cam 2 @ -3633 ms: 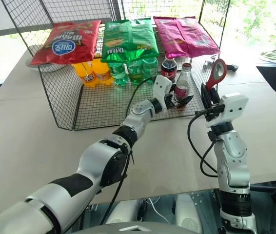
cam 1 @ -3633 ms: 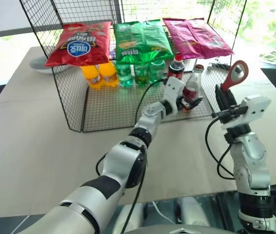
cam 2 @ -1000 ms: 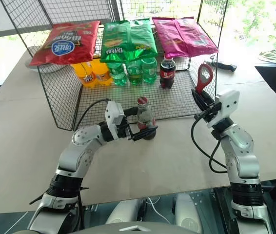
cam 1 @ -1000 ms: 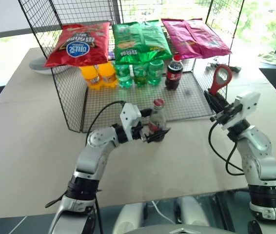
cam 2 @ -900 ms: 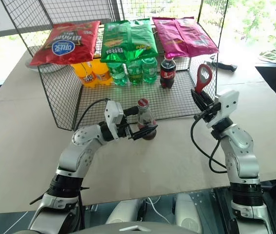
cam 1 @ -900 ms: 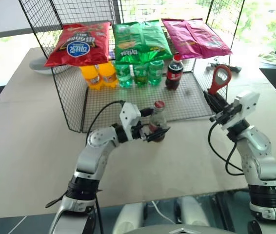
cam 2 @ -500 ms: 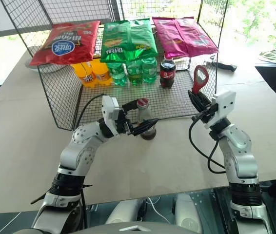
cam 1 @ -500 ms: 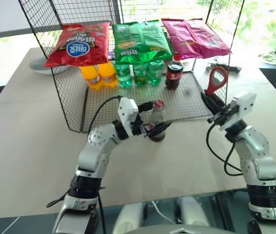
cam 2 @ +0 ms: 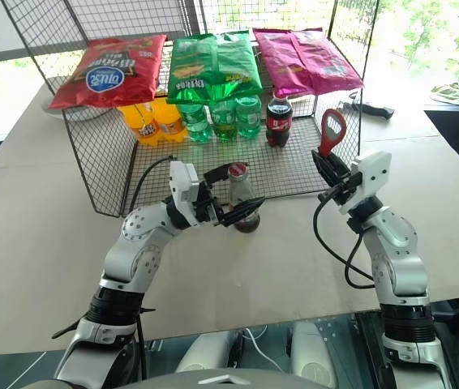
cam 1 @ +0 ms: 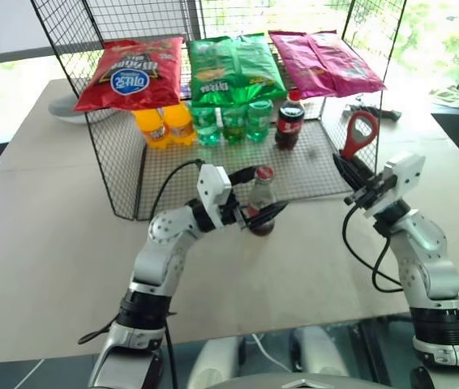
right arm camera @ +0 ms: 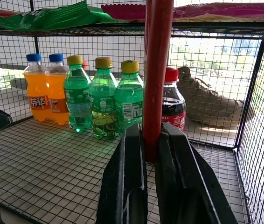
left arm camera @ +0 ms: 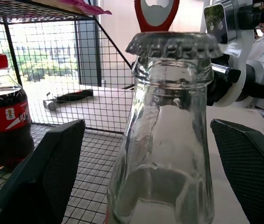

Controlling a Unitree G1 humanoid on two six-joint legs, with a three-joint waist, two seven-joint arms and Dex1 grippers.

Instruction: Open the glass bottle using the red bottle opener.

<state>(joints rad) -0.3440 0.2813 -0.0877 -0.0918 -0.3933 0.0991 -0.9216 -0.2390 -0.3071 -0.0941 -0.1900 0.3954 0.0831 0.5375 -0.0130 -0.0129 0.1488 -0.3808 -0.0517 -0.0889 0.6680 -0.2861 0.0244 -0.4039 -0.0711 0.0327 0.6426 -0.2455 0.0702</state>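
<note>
The glass bottle [cam 1: 260, 204], clear with a red label and a crown cap, stands upright on the table just in front of the wire rack. My left gripper [cam 1: 268, 190] is open around its upper part. In the left wrist view the black fingers [left arm camera: 52, 172] stand off either side of the neck [left arm camera: 169, 126], with gaps showing. To the right, my right gripper [cam 1: 351, 166] is shut on the handle of the red bottle opener [cam 1: 359, 134]. It holds the opener upright with the ring head on top, apart from the bottle. The handle [right arm camera: 157, 70] rises between the shut fingers [right arm camera: 131, 177].
A black wire rack [cam 1: 173, 174] stands behind the bottle. Three chip bags lie on top of it. Orange [cam 1: 165, 123] and green soda bottles [cam 1: 233, 121] and a red-capped cola bottle [cam 1: 288, 121] stand inside. The beige table [cam 1: 51, 243] extends left and toward the front.
The left gripper brought the bottle out of the rack onto the table. It then tilted up from the label toward the neck and is now still. The right gripper with the opener stayed put.
</note>
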